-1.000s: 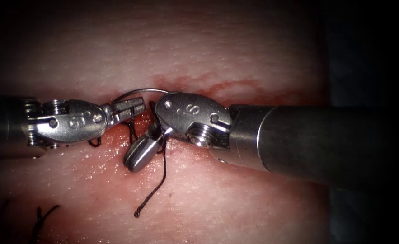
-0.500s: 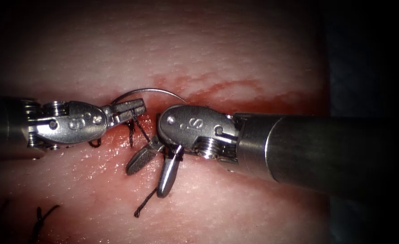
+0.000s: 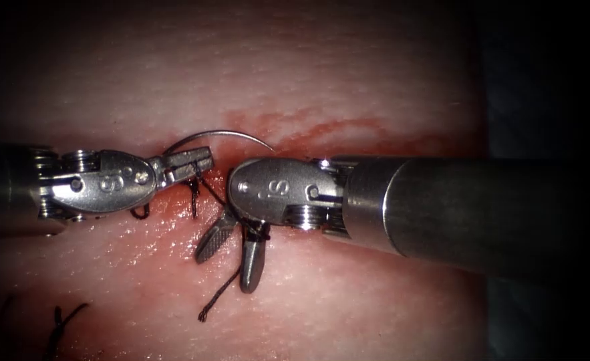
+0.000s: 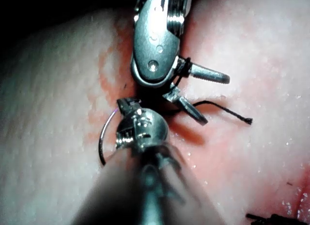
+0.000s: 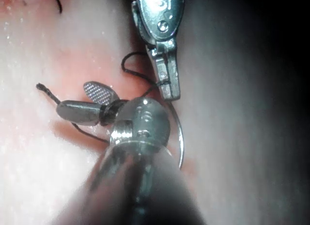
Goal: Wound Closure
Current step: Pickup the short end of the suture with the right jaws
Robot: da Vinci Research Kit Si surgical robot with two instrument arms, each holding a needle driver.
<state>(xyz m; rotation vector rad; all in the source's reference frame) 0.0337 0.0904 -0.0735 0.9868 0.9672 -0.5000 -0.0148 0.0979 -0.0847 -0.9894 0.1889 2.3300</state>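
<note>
Gripping needle (image 3: 222, 136) near its rear end w/ clenched left tool (image 3: 198, 160), needle arching free above tissue (image 3: 348, 73) at the cut, right tool (image 3: 231, 257) hanging released over thread (image 3: 218, 294), holding nothing.

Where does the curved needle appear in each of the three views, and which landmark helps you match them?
Endoscope view: needle arcs above the cut, held in the left tool.
Left wrist view: needle curves beside that tool's jaws.
Right wrist view: needle behind the right tool.
Shared landmark: frayed thread end.

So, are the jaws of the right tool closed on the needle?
No, the right tool has its jaws spread open; the left tool holds the needle.
</note>
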